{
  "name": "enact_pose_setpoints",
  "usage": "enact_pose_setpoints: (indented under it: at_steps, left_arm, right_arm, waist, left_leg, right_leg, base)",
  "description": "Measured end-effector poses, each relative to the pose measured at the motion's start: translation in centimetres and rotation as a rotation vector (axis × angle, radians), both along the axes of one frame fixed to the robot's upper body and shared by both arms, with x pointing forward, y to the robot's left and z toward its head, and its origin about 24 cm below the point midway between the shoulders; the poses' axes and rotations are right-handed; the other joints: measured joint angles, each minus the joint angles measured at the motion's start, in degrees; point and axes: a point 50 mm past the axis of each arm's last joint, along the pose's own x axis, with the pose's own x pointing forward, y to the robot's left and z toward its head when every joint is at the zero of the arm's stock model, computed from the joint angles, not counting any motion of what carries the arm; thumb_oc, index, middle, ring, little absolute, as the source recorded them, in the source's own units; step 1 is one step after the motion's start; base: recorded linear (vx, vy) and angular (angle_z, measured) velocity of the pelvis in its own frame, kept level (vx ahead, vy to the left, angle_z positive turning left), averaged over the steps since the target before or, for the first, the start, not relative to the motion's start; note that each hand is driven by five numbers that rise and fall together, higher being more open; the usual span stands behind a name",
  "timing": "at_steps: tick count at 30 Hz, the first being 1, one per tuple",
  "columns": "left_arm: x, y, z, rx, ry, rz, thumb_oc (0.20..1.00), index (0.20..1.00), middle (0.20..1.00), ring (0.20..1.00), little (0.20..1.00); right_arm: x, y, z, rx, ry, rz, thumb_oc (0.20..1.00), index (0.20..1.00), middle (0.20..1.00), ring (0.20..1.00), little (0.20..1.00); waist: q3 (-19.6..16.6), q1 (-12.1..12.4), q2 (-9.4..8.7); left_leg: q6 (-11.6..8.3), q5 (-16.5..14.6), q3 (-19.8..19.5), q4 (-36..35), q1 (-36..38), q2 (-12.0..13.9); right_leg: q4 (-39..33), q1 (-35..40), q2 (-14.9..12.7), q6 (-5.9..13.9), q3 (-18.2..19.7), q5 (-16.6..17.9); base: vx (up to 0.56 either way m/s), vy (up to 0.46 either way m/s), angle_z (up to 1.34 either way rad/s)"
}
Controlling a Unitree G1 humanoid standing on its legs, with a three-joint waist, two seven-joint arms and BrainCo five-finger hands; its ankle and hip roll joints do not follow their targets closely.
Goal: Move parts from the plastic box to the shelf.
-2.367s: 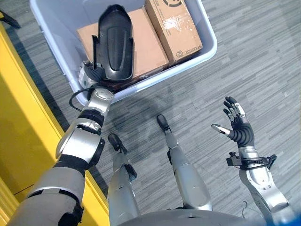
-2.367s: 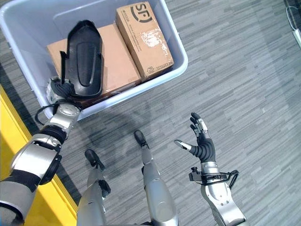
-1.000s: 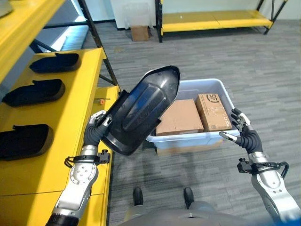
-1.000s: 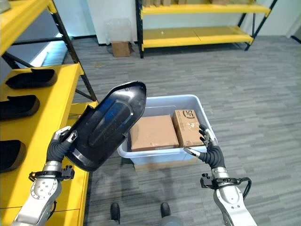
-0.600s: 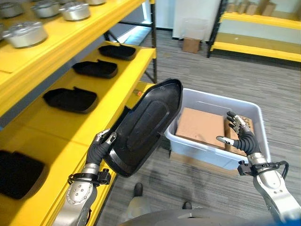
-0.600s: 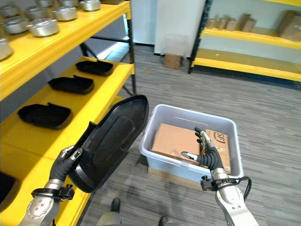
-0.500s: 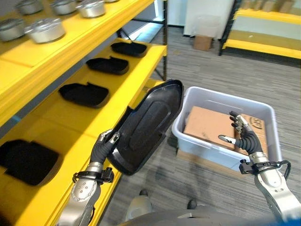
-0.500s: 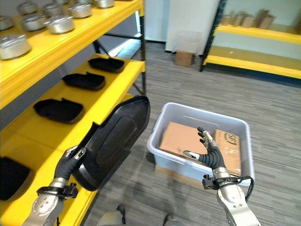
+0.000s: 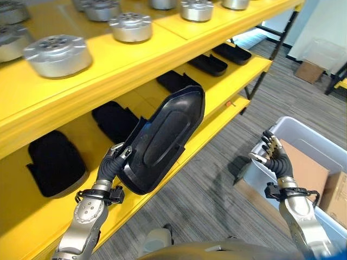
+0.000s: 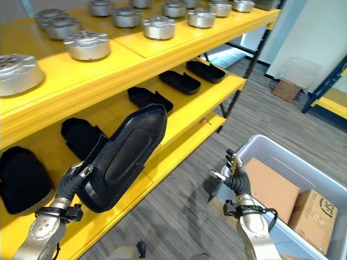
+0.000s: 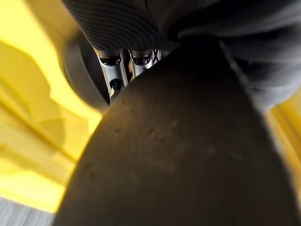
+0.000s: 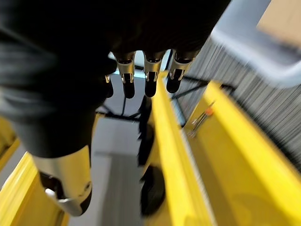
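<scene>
Fingers of the left hand [image 9: 111,162] are curling round a black part [image 9: 160,140] beside the yellow shelf [image 9: 217,103]; the right hand [image 9: 274,160] is hovering relaxed, empty.

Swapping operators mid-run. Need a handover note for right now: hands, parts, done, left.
Left hand: shut on the large black moulded plastic shell, held up in front of the yellow metal shelf, not yet set down.
Right hand: open, empty, raised near the rim of the pale grey plastic box.
Middle shelf level already carries several similar black shells; round silver metal parts sit on the level above.
The box holds two brown cardboard cartons.
Left: place the held shell in a free spot on the middle level; a gap seems open just ahead of it. Then return to the box.
</scene>
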Motion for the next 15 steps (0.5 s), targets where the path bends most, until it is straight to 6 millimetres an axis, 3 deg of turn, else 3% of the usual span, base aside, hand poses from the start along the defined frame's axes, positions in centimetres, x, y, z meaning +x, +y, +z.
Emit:
enact_pose_setpoints:
  at_steps: [2,3,4,5,7,8,9,11,13,14,15]
  left_arm:
    - [-0.1,0.1,-0.1,0.016,0.007,0.002,0.200,0.200,0.200,0.200,0.200]
    - [0.2,0.0,0.1,0.029,-0.007,-0.002,0.200,0.200,0.200,0.200,0.200]
    - [0.6,0.0,0.5,0.039,-0.025,-0.007,0.200,0.200,0.200,0.200,0.200]
    - [0.9,-0.2,0.6,0.031,-0.039,-0.007,0.200,0.200,0.200,0.200,0.200]
    - [1.2,-0.3,0.6,0.020,-0.046,0.006,0.200,0.200,0.200,0.200,0.200]
    - [1.2,-0.4,0.5,0.020,-0.042,0.003,0.200,0.200,0.200,0.200,0.200]
    - [1.1,-0.5,0.4,0.025,-0.035,0.002,0.200,0.200,0.200,0.200,0.200]
    - [0.9,-0.7,0.2,0.013,-0.032,-0.001,0.200,0.200,0.200,0.200,0.200]
    - [0.5,-0.8,0.4,0.005,-0.040,0.005,0.200,0.200,0.200,0.200,0.200]
    - [0.3,-0.9,0.4,-0.001,-0.040,0.002,0.200,0.200,0.200,0.200,0.200]
    - [0.3,-1.0,0.4,-0.001,-0.038,-0.003,0.200,0.200,0.200,0.200,0.200]
  right_arm:
    - [0.0,0.6,-0.3,0.018,0.010,0.012,1.000,1.000,1.000,1.000,1.000]
    - [-0.2,1.1,-0.5,0.020,0.025,0.033,1.000,1.000,1.000,1.000,1.000]
    - [-0.2,1.6,-0.7,0.024,0.033,0.053,1.000,1.000,1.000,1.000,1.000]
    - [-0.1,1.8,-0.6,0.022,0.032,0.071,1.000,1.000,1.000,1.000,1.000]
    - [-0.1,1.8,-0.6,0.016,0.031,0.083,1.000,1.000,1.000,1.000,1.000]
    - [-0.2,2.0,-0.7,0.013,0.038,0.102,1.000,1.000,1.000,1.000,1.000]
    - [-0.3,2.0,-0.9,0.006,0.052,0.116,1.000,1.000,1.000,1.000,1.000]
    - [-0.3,1.8,-0.9,0.004,0.060,0.126,1.000,1.000,1.000,1.000,1.000]
    - [-0.3,1.6,-0.8,-0.010,0.061,0.137,1.000,1.000,1.000,1.000,1.000]
    - [-0.2,1.4,-0.7,-0.017,0.059,0.135,1.000,1.000,1.000,1.000,1.000]
    - [-0.1,1.3,-0.7,-0.024,0.060,0.138,1.000,1.000,1.000,1.000,1.000]
  waist:
    - [-0.32,0.00,0.72]
    - [-0.53,-0.68,0.68]
    - [-0.41,-1.27,0.82]
    - [-0.41,-1.15,0.88]
    - [0.21,-1.14,2.05]
    - [0.73,-3.30,2.36]
    - [0.57,-3.52,1.92]
    - [0.32,-3.38,1.24]
    - [-0.49,-3.03,0.17]
    - [-0.49,-2.84,0.37]
    - [-0.34,-2.65,1.14]
  left_leg:
    - [1.06,-0.01,-1.05,-0.17,0.43,-1.16]
    - [3.25,1.58,-2.58,-1.65,1.43,-1.77]
    - [3.92,3.41,-3.86,-3.72,2.15,-1.66]
    - [4.54,4.98,-4.18,-5.67,2.74,-1.65]
    - [3.97,6.44,-4.95,-7.28,2.84,-0.65]
    - [3.89,8.23,-7.04,-9.80,4.09,-0.99]
    - [3.57,8.93,-7.11,-10.91,4.78,-1.70]
    - [3.44,8.54,-7.53,-11.57,5.35,-3.62]
    - [3.39,8.67,-7.32,-12.52,5.57,-5.44]
    - [3.37,8.66,-7.65,-12.40,5.43,-5.38]
    - [3.07,8.62,-7.68,-12.35,4.97,-5.06]
  right_leg:
    - [2.26,-0.68,-0.89,0.43,0.56,0.56]
    - [4.84,-1.80,-0.43,0.31,3.48,0.72]
    - [6.44,-3.10,1.49,1.46,9.07,-1.66]
    - [7.71,-5.13,4.42,3.11,14.44,-4.40]
    - [11.39,-8.35,9.81,3.80,20.71,-8.94]
    - [14.87,-10.89,18.58,3.84,27.92,-13.83]
    - [15.94,-11.34,21.84,2.59,27.70,-15.19]
    - [14.81,-11.32,24.09,0.63,25.59,-15.67]
    - [8.60,-9.01,23.77,-1.68,25.32,-15.85]
    - [4.20,-6.69,24.30,-4.73,25.45,-14.75]
    - [0.47,-5.49,24.81,-5.58,25.33,-12.77]
  base:
    - [-0.03,0.140,0.23]
    - [-0.08,0.250,0.51]
    - [-0.07,0.202,0.53]
    - [-0.04,0.206,0.31]
    - [-0.03,0.142,0.28]
    - [-0.05,0.099,0.67]
    - [-0.05,0.059,0.64]
    - [-0.06,-0.037,0.25]
    - [-0.03,-0.023,0.06]
    - [0.00,0.000,0.00]
    - [-0.05,-0.063,0.01]
